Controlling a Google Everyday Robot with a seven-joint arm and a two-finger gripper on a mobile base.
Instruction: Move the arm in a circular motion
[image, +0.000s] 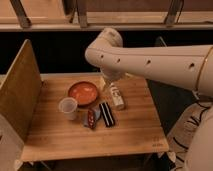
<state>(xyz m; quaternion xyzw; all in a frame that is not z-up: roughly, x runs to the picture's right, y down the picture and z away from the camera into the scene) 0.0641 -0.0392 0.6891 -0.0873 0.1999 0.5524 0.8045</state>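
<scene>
We see the arm (150, 62) sweeping in from the right edge, where its thick cream-white segment is cut off, and bending at a rounded elbow above the far side of the counter (135, 130). From that elbow a shorter segment drops toward the counter's far edge, and the pincer (107, 82) sits at its lower end, mostly hidden behind the arm's own bulk; we cannot tell whether it is released, clenched or grasping anything. A second cream-white mass at the lower right corner is also cut off by the frame.

Just below the pincer, nearer to us, lies a pale bottle-like item (117, 96) with a label we cannot read; it may be a small carton instead. Just to the pincer's left on the counter sits an orange-red bowl (83, 93), and nothing shows inside it. Further left and nearer to us stands a translucent white cup (68, 107), upright, its contents impossible to judge. In front of the bowl lie a red-and-dark packet (91, 118) and, beside it, a dark striped bar-shaped packet (107, 114), close together and well apart from the pincer. A tall wooden panel (19, 92) stands along the counter's left side, far left of the pincer.
</scene>
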